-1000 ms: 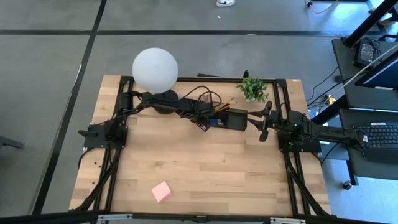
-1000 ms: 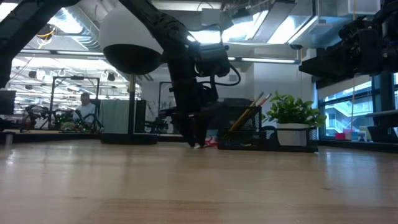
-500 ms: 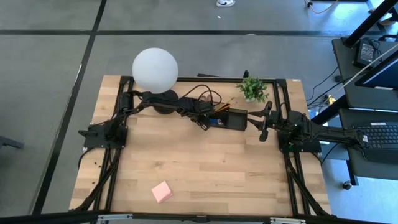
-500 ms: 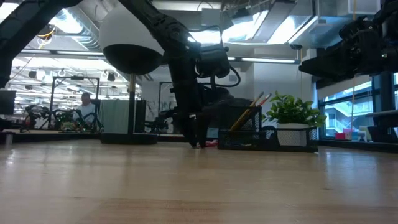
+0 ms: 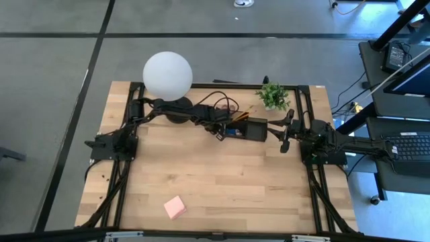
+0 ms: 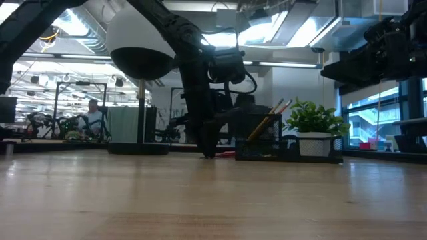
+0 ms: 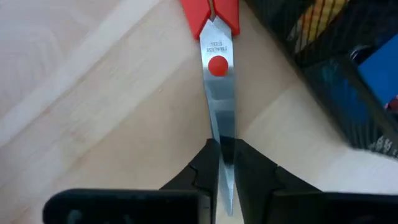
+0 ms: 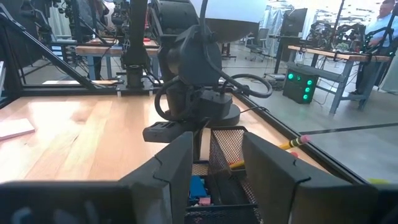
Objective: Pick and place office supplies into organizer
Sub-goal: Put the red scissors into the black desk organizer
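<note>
The red-handled scissors (image 7: 219,93) lie flat on the wooden table with their blades closed, next to the black mesh organizer (image 5: 252,128). My left gripper (image 7: 224,163) stands over the blades' tip end, shut on them; it also shows in the high view (image 5: 220,134). Two pencils (image 6: 267,123) lean in the organizer, and a blue eraser (image 7: 379,68) lies inside it. A pink sticky-note pad (image 5: 175,207) lies near the table's front edge. My right gripper (image 8: 217,158) hovers open, level, at the organizer's right. My left gripper pinches the scissors' closed blades (image 7: 224,134) near their tip, one finger on each edge. The fingers (image 7: 205,168) come steeply from above and lie across the blades. The scissors rest flat on the table, handles (image 7: 210,12) pointing away from the fingers.
A white globe lamp (image 5: 168,75) on a round black base stands at the back left, just behind my left arm. A small green potted plant (image 5: 273,95) stands behind the organizer. The middle and front of the table are bare wood apart from the pad.
My left gripper has stayed in place over the scissors and shut: its fingers, apart earlier in the low view, now stand together on the blades. The scissors have not moved.
</note>
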